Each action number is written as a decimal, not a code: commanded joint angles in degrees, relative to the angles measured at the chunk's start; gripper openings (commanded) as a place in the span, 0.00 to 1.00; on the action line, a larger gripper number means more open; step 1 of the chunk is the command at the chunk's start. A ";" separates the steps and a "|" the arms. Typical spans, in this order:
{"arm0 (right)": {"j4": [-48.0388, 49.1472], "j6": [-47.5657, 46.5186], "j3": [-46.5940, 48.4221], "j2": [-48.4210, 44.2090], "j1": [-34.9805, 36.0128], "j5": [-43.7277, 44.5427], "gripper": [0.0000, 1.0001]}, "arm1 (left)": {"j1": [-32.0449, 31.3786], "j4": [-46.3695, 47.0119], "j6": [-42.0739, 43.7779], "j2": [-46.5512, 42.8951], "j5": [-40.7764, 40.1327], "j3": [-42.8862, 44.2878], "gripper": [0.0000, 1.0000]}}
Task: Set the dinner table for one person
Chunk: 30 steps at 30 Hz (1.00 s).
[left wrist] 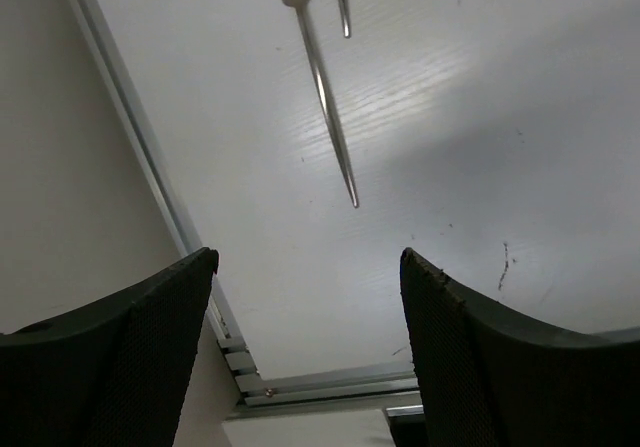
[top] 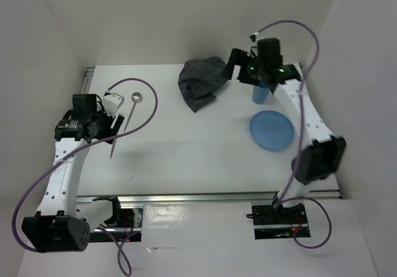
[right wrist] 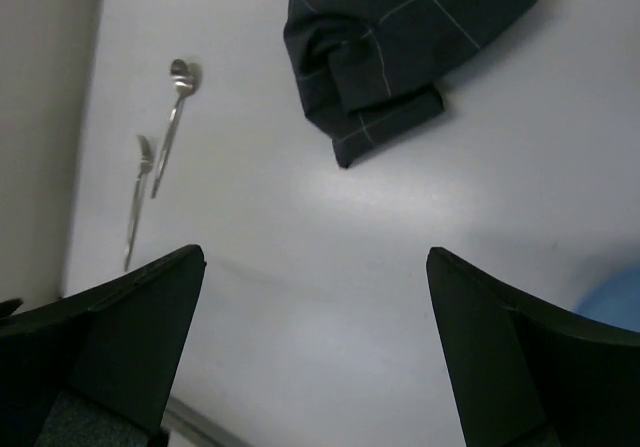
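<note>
The table before the arms is sitting seemingly unset: cloth crumpled at its far edge, plate and cup near the right edge, fork and spoon near the left. Left gripper and right gripper are gaping, empty.

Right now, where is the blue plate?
In the top view, the blue plate lies on the right side of the dinner table, closer to its near edge than the blue cup.

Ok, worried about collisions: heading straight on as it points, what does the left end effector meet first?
Probably the bare white tabletop, just short of the thin silver metal fork; depth unclear.
</note>
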 commanded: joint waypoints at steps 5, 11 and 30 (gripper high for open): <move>4.37 -6.78 40.81 45.48 6.57 7.82 1.00 | 0.25 6.77 -3.05 4.10 -7.72 -2.16 0.81; 19.18 -10.01 39.03 55.98 8.94 10.98 1.00 | 0.25 7.31 -4.19 6.82 -7.20 -2.86 0.81; 19.43 -3.87 -17.41 11.71 18.17 -11.27 1.00 | -3.34 2.49 -5.24 29.91 4.01 15.67 0.82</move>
